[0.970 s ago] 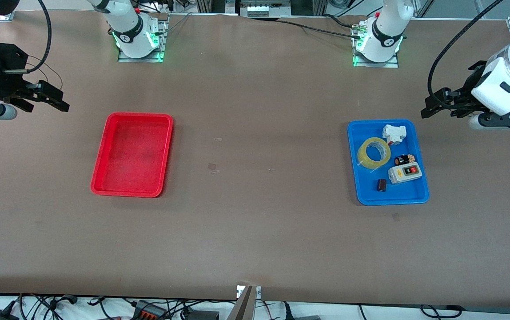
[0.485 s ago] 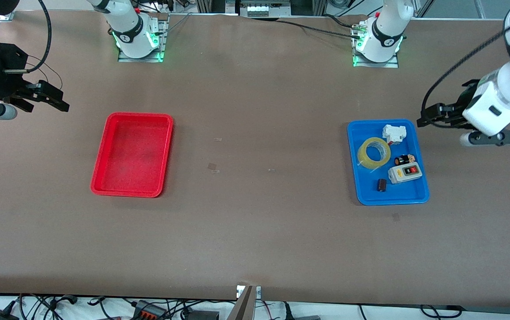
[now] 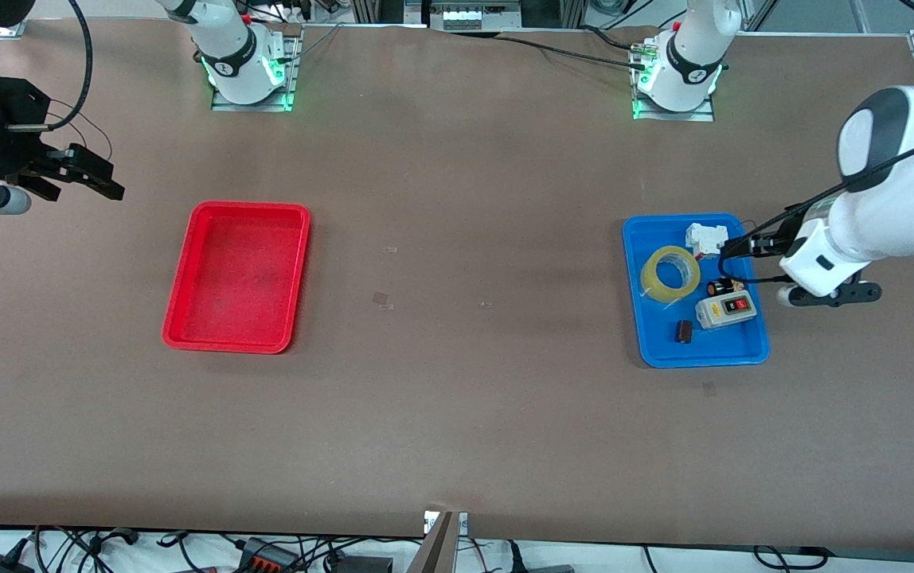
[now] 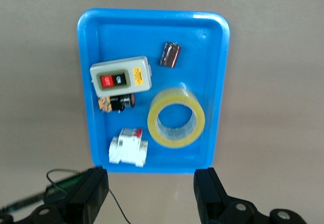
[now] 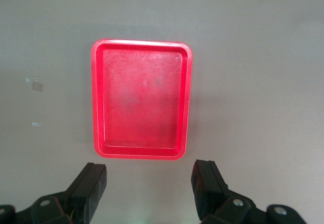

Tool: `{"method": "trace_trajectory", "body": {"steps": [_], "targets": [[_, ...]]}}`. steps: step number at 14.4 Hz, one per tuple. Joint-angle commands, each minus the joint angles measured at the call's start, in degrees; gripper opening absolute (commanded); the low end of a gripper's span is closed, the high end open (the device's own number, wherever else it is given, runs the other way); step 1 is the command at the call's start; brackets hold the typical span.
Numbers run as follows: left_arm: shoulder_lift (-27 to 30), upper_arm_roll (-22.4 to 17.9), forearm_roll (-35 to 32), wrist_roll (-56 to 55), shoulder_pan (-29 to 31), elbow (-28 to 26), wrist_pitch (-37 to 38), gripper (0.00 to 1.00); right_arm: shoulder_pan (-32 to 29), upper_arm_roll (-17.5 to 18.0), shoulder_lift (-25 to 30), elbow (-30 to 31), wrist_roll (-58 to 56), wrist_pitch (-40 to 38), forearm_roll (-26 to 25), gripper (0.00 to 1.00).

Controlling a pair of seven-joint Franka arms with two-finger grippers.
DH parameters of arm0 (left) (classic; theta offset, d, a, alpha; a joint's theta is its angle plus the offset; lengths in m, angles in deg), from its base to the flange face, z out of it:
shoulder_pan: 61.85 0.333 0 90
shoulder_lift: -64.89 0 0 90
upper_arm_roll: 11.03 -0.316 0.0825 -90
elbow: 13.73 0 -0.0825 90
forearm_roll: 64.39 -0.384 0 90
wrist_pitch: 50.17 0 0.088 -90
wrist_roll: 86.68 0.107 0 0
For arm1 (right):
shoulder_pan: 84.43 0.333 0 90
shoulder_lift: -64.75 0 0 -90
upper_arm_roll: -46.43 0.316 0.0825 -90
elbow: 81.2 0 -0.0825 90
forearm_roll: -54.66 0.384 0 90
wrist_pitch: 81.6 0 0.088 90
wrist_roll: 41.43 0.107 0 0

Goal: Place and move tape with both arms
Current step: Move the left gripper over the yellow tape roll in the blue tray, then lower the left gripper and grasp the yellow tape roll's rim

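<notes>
Both grippers' jaws gape wide, holding nothing. The left gripper (image 4: 152,196) hangs over the edge of the blue tray (image 3: 634,286), where the tape (image 3: 669,274) lies flat on the other side. The right gripper (image 5: 149,193) waits above bare table near the red tray (image 3: 178,318).

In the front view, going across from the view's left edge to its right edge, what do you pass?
right gripper → red tray → blue tray → tape → small dark cylinder → left gripper
</notes>
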Motion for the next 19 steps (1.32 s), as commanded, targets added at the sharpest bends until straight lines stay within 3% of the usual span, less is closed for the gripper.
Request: {"method": "trace_trajectory", "body": {"steps": [1,4,8,19], "targets": [[3.1,0.3,0.3,0.9,0.5,-11.1,-10.9,1.0,0.1,0.0,0.3,-0.3,-1.1,-0.4,0.7,0.99],[2.6,0.4,0.3,0.8,0.5,-19.2,-22.4,1.0,0.0,0.0,0.2,-0.3,-1.1,-0.3,0.7,0.99],[-0.4,0.4,0.3,0.8,0.5,-26.0,-34.6,1.0,0.0,0.0,0.2,-0.3,-1.0,-0.3,0.7,0.99],[-9.2,0.4,0.3,0.3,0.4,-26.2,-39.2,1.0,0.0,0.0,0.1,-0.2,-1.1,-0.3,0.8,0.99]]}}
